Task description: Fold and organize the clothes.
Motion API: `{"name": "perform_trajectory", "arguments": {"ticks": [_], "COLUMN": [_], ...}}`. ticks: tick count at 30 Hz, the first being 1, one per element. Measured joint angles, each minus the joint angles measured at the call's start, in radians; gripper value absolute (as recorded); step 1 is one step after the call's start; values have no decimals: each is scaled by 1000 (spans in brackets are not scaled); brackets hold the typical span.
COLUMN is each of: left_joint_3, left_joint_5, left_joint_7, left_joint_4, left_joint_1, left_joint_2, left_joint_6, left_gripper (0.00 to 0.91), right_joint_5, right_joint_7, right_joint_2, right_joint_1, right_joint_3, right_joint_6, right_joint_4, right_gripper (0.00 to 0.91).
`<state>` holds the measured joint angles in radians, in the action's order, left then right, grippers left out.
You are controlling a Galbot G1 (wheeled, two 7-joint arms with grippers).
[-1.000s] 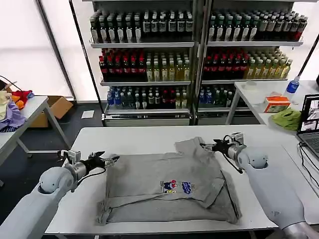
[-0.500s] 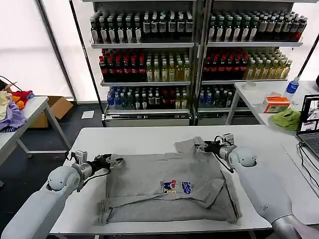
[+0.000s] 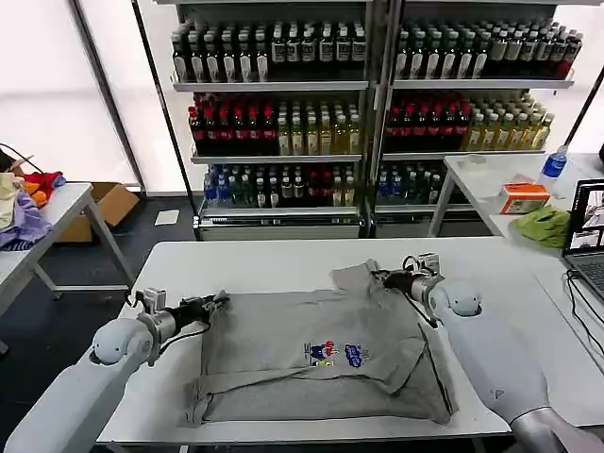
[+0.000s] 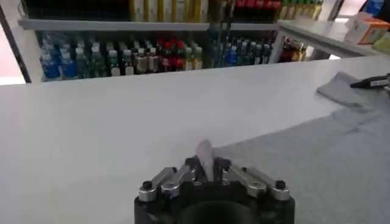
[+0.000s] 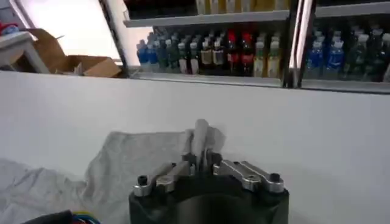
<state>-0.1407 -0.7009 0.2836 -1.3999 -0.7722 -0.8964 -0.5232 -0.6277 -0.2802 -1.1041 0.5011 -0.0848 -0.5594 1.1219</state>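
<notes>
A light grey T-shirt (image 3: pixel 311 330) with a small multicoloured chest print (image 3: pixel 335 354) lies partly folded on the white table (image 3: pixel 274 260). Its lower edge and right side are folded in. My left gripper (image 3: pixel 217 301) is low at the shirt's far left corner. In the left wrist view its fingers (image 4: pixel 204 157) are pressed together at the cloth's edge (image 4: pixel 317 158). My right gripper (image 3: pixel 379 276) is at the far right sleeve. In the right wrist view its fingers (image 5: pixel 200 135) are closed over the grey sleeve (image 5: pixel 134 158).
Shelves of bottles (image 3: pixel 283 113) stand behind the table. A side table at the right holds a laptop (image 3: pixel 587 231), a green cloth (image 3: pixel 545 225) and an orange box (image 3: pixel 524 196). A table with heaped clothes (image 3: pixel 24 217) and a cardboard box (image 3: pixel 109 200) are at the left.
Both grippers have moved inward to the shirt. The left one reached the left corner and closed; the right one slid left onto the sleeve.
</notes>
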Motion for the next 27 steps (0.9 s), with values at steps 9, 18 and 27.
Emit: {"name": "perform_trajectory", "arguments": {"ticks": [9,18,27], "left_joint_3": [-35,-149,-309], "left_joint_5": [-38,-62,-38], "left_joint_7": [-42,-98,-157], "left_joint_4": [-68,-257,-497], "left_joint_1": [-17,-139,-396], "left_joint_2": [18,51,51], "left_joint_6": [-1,6,-28], "left_gripper": [20,20,10], "right_joint_5": [-108,-223,-304], "right_joint_7": [52,122,179], "right_joint_2": [28,84,132], "right_joint_1": [79,245,534], "right_joint_3": [-78,-207,-403], "right_joint_6": [-13,-16,-17], "right_joint_4": [159,405,664], "right_gripper": [0,0,0]}}
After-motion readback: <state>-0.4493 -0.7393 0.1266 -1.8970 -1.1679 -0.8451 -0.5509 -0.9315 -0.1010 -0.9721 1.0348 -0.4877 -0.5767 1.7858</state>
